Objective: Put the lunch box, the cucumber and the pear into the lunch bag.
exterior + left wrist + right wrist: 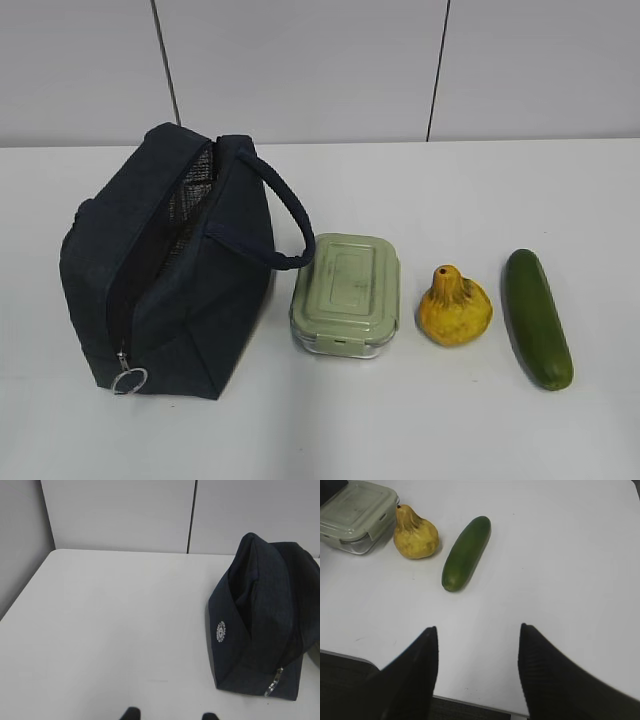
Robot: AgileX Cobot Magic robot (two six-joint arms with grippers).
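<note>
On the white table (480, 430) I see the lunch bag (190, 300) at the left, unzipped, with the lunch box (346, 294) just beside it, then the pear (455, 308) and the cucumber (537, 318), apart from each other. My right gripper (477, 650) hangs spread and empty near the cucumber. My left gripper (170, 715) shows only two separated fingertips (132, 713), holding nothing.

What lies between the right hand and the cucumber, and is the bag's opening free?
Nothing visible: in the right wrist view only bare table lies between the open right hand and the cucumber. The lunch bag is unzipped, and nothing visible covers its opening.
</note>
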